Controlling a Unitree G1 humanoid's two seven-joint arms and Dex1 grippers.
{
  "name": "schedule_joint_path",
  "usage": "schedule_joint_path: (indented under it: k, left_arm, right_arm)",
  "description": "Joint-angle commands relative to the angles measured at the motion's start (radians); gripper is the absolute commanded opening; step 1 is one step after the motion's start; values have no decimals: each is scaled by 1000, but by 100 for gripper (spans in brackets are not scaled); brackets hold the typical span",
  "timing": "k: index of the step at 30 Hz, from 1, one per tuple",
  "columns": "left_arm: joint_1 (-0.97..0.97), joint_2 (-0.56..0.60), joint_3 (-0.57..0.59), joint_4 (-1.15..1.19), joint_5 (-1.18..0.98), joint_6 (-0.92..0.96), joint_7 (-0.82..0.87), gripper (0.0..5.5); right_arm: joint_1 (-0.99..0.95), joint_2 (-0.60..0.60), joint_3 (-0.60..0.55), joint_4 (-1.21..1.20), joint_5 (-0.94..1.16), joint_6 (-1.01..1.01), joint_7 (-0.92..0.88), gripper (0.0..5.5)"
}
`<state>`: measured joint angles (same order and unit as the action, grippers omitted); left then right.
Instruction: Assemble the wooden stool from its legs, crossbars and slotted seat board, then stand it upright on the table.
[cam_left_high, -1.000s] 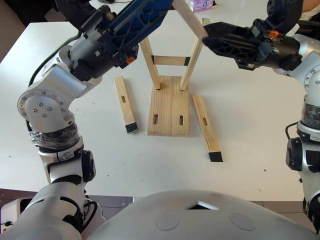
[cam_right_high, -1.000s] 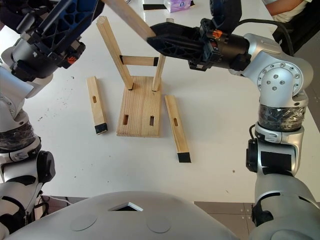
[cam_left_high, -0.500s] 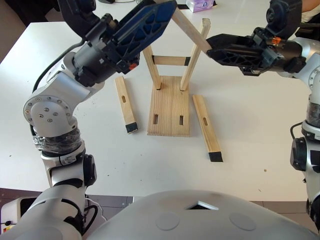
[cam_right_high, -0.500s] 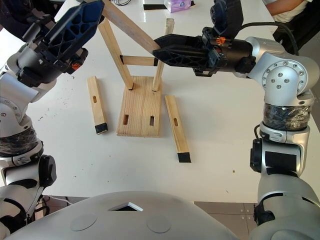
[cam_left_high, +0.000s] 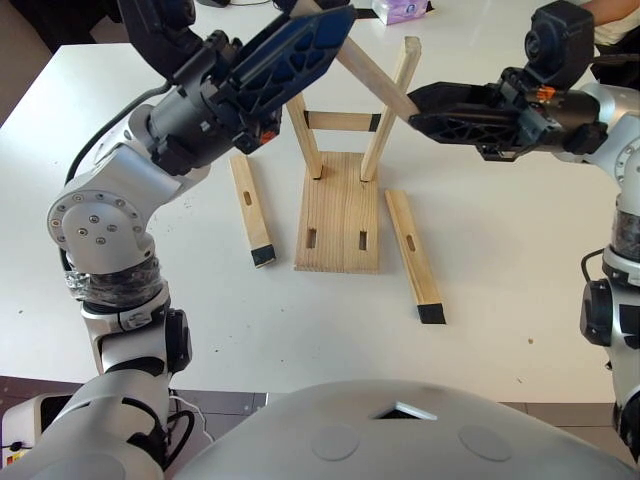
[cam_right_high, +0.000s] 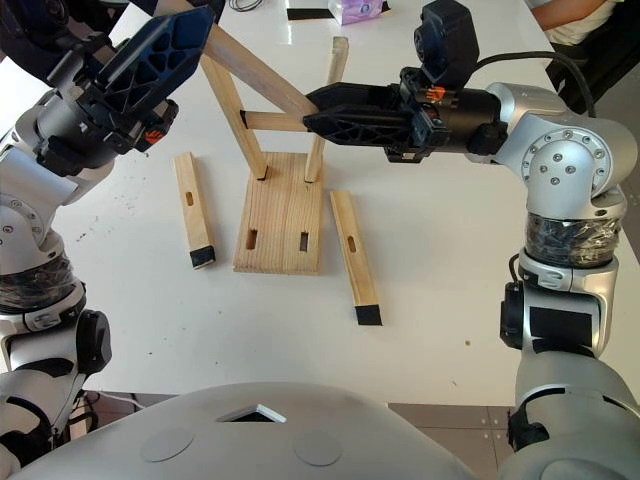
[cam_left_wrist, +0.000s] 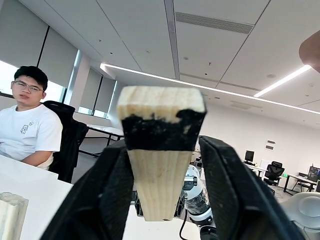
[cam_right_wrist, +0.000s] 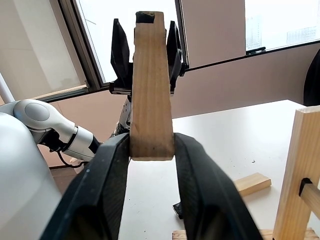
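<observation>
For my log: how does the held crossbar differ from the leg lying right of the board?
The held crossbar hangs tilted above the table; the lying leg rests flat on it. The left gripper and right gripper clamp the held crossbar's ends; no gripper touches the lying leg. Both are pale wood with a black tip.

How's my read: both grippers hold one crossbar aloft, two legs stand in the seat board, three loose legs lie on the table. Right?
Only two loose legs lie on the table, not three, one each side of the seat board; the left eye view shows it.
</observation>
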<state>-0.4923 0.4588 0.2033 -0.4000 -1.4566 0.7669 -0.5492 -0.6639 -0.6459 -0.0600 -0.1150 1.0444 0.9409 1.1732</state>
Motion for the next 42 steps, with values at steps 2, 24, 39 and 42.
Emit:
schedule_joint_path:
  k: [2,24,39,42]
  left_arm:
    - [-8,5,-3,-9,25,-10,-19,136]
    - [88,251,-48,131,519,-147,-342,131]
    - [215,371,-60,539,979,-588,-606,131]
    - [218,363,-75,599,1025,-666,-627,131]
  right_arm:
    - [7,-8,2,-10,-14,11,1,131]
    - [406,151,-299,-126,-73,-181,-461,256]
    - [237,386,-285,73,-392,-455,-993,256]
    - [209,383,-278,80,-392,-457,-979,256]
